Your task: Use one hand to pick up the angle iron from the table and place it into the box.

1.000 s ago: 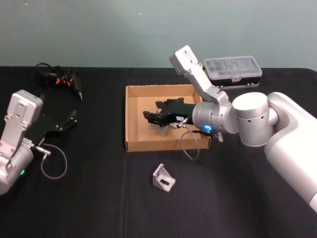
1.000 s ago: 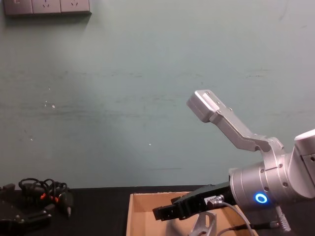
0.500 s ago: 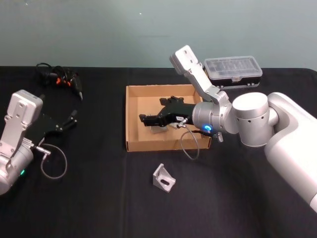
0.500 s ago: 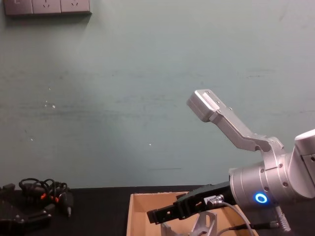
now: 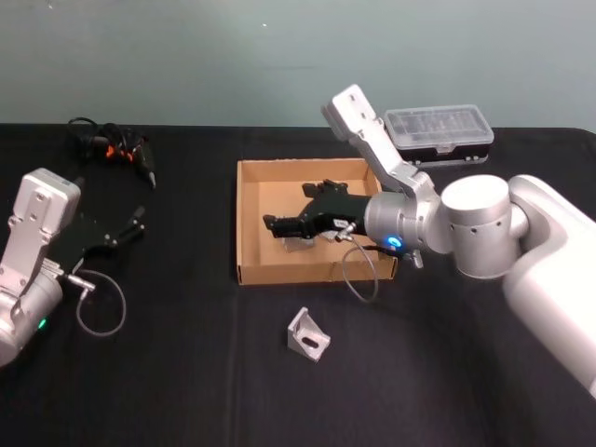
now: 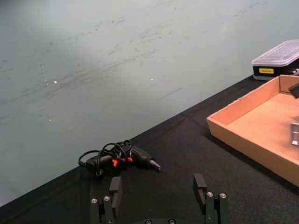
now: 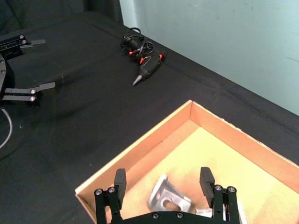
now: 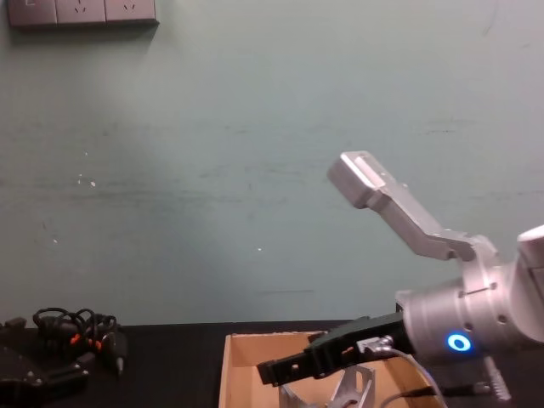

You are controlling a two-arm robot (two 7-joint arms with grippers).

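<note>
The right gripper (image 7: pixel 163 173), fingers apart over the angle iron (image 7: pixel 168 199) mid-frame, may snag the cardboard box (image 7: pixel 135 148) wall if it leaves low; the left gripper (image 6: pixel 157 185) idles at frame left, fingers likewise apart.

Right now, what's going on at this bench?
The right gripper hangs open over the cardboard box. One angle iron lies on the box floor just below its fingers, not gripped. A second angle iron sits on the table in front of the box, untouched. The left gripper is parked, open, at the left side of the table.
</note>
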